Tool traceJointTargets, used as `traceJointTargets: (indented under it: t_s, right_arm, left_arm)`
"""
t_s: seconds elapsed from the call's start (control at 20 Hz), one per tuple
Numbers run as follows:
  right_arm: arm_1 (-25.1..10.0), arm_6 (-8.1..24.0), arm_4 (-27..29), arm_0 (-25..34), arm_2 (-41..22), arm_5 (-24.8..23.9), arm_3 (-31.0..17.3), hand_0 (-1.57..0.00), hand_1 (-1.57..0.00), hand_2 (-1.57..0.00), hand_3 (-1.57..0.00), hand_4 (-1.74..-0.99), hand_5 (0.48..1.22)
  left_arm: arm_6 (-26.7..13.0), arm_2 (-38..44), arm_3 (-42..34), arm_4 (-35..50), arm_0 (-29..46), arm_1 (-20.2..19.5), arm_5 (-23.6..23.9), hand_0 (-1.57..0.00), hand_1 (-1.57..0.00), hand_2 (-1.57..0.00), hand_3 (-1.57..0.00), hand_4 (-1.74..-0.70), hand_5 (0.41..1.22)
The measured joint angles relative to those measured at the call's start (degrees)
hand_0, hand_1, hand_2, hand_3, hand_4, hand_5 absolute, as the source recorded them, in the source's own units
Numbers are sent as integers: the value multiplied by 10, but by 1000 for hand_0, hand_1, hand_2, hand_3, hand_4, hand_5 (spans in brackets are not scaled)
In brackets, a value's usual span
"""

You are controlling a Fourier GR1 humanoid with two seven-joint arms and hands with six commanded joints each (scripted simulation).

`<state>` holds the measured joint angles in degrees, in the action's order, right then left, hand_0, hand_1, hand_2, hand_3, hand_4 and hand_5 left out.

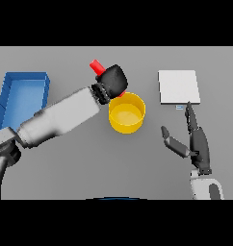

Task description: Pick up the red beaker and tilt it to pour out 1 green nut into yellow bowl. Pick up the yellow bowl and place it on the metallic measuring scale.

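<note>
Head view showed the left robot hand (pixel 113 80) clutching a tilted red beaker (pixel 96 65) just behind the round yellow bowl (pixel 127 113); the right robot hand (pixel 198 144) rested with fingers straight.

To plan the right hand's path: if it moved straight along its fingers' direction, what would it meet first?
Probably the flat white square scale: the open right hand points at its near edge; height is unclear.
</note>
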<state>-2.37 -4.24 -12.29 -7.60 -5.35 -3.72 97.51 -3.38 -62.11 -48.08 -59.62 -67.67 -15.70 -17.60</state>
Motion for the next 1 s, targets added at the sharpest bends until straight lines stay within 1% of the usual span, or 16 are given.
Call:
traceJointTargets:
  t_s: [0.05, 0.1, 0.15, 0.3, 0.45, 0.55, 0.6, 0.65, 0.7, 0.75, 0.8, 0.85, 0.9, 0.95, 1.0]
  right_arm:
    - [4, -5, -5, -3, -4, -3, -3, 1, 1, 1, 1, -1276, 593]
    - [0, -2, -3, 5, 3, -6, -5, 1, 1, 1, 1, -1270, 588]
    - [-1, -6, -7, 3, 0, -6, -1, 1, 1, 1, 1, -1260, 586]
    - [-1, -5, -20, 1, -3, -14, 0, 1, 1, 1, 1, -1225, 583]
    - [-4, -5, -21, 7, -1, -14, -4, 1, 1, 1, 1, -1204, 591]
    - [-2, -11, -24, 3, -5, -13, -12, 1, 1, 1, 1, -1210, 592]
    - [-9, -19, -19, 7, 4, -13, -17, 1, 1, 1, 1, -1209, 593]
    - [-3, -28, -24, -2, -4, -14, -7, 1, 1, 1, 1, -1210, 594]
    - [-1, -16, -33, 5, -7, -19, -7, 1, 1, 1, 1, -1207, 594]
    - [-1, -15, -30, 6, -6, -19, -4, 1, 1, 1, 1, -1206, 592]
    - [-1, -8, -31, 6, -6, -19, -6, 1, 1, 1, 1, -1206, 592]
    - [3, -12, -31, 6, -8, -21, -8, 1, 1, 1, 1, -1209, 592]
    - [1, -14, -34, 7, -8, -22, -8, 1, 1, 1, 1, -1203, 592]
    - [1, -17, -36, 7, -7, -25, -8, 1, 1, 1, 1, -1201, 592]
    - [-3, -17, -34, 5, -5, -23, -1, 1, 1, 1, 1, -1190, 594]
  left_arm:
    - [6, -7, 8, -4, -10, 3, 2, -1571, -1571, -1571, -1561, -1739, 1221]
    - [9, -17, 17, -8, -14, 5, 8, -1571, -1571, -1571, -1563, -1738, 1221]
    - [11, -25, 30, -13, -25, 10, 7, -1571, -1571, -1571, -1564, -1737, 1221]
    - [29, -57, 36, -25, -52, 17, -23, -1571, -1571, -1571, -1568, -1735, 1221]
    - [47, -91, 59, -41, -70, 22, -14, -1571, -1571, -1571, -1569, -1734, 1221]
    - [54, -109, 67, -49, -81, 33, -11, -1571, -1571, -1571, -1570, -1735, 1221]
    - [63, -119, 70, -53, -86, 30, 0, -1571, -1571, -1571, -1570, -1734, 1221]
    - [66, -124, 66, -54, -93, 26, 1, -1571, -1571, -1571, -1570, -1734, 1221]
    - [64, -133, 64, -59, -95, 28, 5, -1571, -1571, -1571, -1570, -1733, 1221]
    - [73, -135, 60, -54, -101, 23, -1, -1571, -1571, -1571, -1571, -1731, 1221]
    - [79, -129, 61, -49, -122, 16, -5, -1571, -1571, -1571, -1571, -1730, 1221]
    - [90, -123, 68, -41, -136, 10, 0, -1571, -1571, -1571, -1571, -1729, 1221]
    - [86, -115, 82, -37, -153, 8, 15, -1571, -1571, -1571, -1494, -1727, 1221]
    - [89, -106, 95, -30, -169, -1, 26, -1571, -1571, -1399, -1509, -1676, 1221]
    - [86, -97, 105, -25, -186, -9, 30, -1571, -1571, -1434, -1266, -1689, 1221]
